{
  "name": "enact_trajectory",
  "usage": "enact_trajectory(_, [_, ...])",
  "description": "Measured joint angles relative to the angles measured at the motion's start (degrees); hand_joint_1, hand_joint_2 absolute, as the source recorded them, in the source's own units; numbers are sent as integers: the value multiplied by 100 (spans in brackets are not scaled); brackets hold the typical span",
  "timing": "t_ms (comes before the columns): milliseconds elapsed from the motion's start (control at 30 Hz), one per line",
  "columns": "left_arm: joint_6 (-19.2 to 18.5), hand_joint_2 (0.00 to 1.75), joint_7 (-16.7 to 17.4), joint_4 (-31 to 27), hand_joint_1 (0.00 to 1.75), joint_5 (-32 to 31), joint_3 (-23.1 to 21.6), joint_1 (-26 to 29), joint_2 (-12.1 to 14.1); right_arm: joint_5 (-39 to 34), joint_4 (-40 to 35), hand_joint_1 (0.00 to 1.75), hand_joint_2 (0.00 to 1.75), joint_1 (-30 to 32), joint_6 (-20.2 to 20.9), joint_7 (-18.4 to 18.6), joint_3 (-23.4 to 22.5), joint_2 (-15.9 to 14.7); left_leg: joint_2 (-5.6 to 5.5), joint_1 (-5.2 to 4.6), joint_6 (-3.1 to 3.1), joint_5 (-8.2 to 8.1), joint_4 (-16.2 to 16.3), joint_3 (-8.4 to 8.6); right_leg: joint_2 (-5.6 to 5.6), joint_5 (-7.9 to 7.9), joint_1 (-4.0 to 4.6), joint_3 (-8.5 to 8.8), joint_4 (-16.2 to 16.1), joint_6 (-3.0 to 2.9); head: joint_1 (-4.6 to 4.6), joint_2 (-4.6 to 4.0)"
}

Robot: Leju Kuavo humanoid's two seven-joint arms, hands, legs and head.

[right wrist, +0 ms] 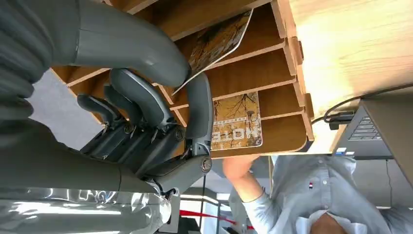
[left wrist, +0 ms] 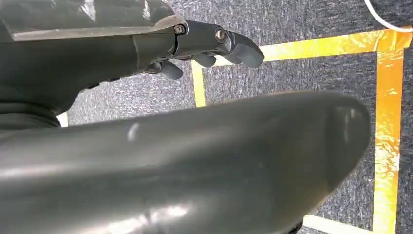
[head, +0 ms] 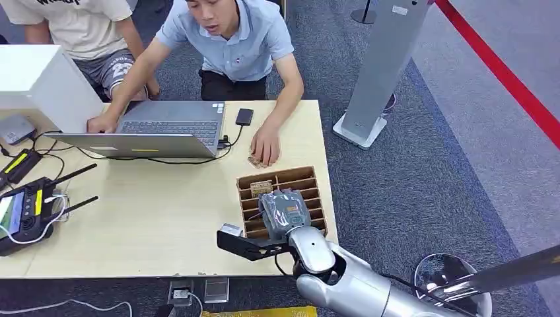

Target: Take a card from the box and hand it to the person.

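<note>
A wooden box [head: 278, 174] with several slots stands at the table's near right corner. My right hand [head: 284, 212] is over its middle slots. In the right wrist view the thumb and a finger of the right hand [right wrist: 160, 92] pinch the corner of a tree-printed card [right wrist: 219, 41] that is tilted up out of its slot. Another card [right wrist: 237, 122] [head: 261, 187] lies flat in a slot farther in. The person's hand [head: 266, 146] rests on the table just beyond the box. My left hand [left wrist: 214, 48] hangs by my body above the carpet, fingers loosely apart, holding nothing.
A laptop [head: 165, 125] with a phone [head: 244, 116] beside it sits at the table's far side, and a second person is sitting there. A remote controller [head: 23, 211] and cables lie at the left. A grey stand [head: 376, 79] rises on the carpet to the right.
</note>
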Motion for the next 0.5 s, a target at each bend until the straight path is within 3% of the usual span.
enact_trajectory(100, [4, 0, 0, 0, 0, 15, 0, 2, 0, -76, -15, 175, 175, -1, 19, 102, -15, -2, 0, 0, 0, 0, 0, 0, 0, 0, 0, 0, 0, 0, 0, 0])
enact_trajectory(200, [37, 0, 0, 0, 0, 90, 0, 21, 2, -70, -204, 175, 175, -3, 457, 295, -186, -44, 0, 0, 0, 0, 0, 3, 0, 0, 0, 1, 0, 0, -2, 0])
enact_trajectory(500, [61, 0, -105, 0, 0, 295, 4, 199, 11, 77, -1546, 175, 175, 201, 1268, 339, -1340, -282, 2, 0, 0, 0, 1, 1, 3, 1, 0, -2, -1, 0, 2, 0])
